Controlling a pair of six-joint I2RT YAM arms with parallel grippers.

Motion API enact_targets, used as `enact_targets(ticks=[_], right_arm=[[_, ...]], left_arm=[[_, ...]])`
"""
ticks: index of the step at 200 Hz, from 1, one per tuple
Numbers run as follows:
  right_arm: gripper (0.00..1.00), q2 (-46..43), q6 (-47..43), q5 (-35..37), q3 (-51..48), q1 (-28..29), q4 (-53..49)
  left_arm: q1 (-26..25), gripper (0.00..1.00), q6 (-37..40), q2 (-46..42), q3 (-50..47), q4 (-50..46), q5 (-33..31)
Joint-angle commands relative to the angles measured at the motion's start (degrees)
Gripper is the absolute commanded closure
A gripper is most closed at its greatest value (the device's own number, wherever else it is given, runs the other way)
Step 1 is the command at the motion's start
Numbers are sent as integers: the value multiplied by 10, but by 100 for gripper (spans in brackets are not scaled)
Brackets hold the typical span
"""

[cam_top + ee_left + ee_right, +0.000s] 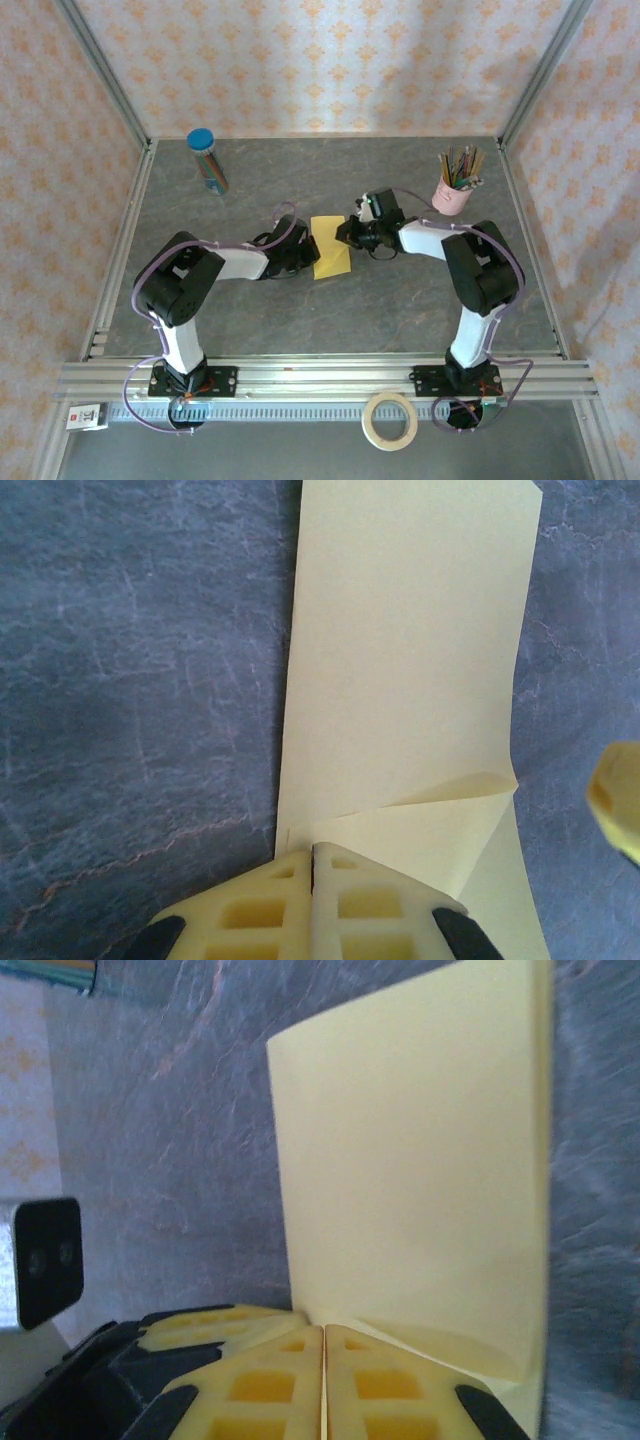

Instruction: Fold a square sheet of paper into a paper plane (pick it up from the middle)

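One yellow sheet [331, 250], two closed tools [309, 252] [346, 236]

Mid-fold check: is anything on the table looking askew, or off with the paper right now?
The square sheet of paper lies folded into a strip between the left gripper and right gripper, both shut at its edge. One corner near the left gripper bulges up in a loose, curled flap instead of lying flat. Nothing else stands out.
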Motion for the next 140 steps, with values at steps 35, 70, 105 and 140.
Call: enact_targets(ticks=[35, 70, 105, 140], right_arm=[[92, 43, -25, -18, 9, 16, -20], [93, 57, -30, -9, 1, 17, -29], [94, 74, -16, 18, -14, 19, -36], [94, 78, 6, 57, -32, 23, -49]], left_arm=[[4, 100, 21, 23, -7, -62, 6], [6, 100, 26, 18, -6, -65, 7], [7, 100, 28, 5, 3, -66, 12], [6, 100, 17, -44, 17, -76, 5]])
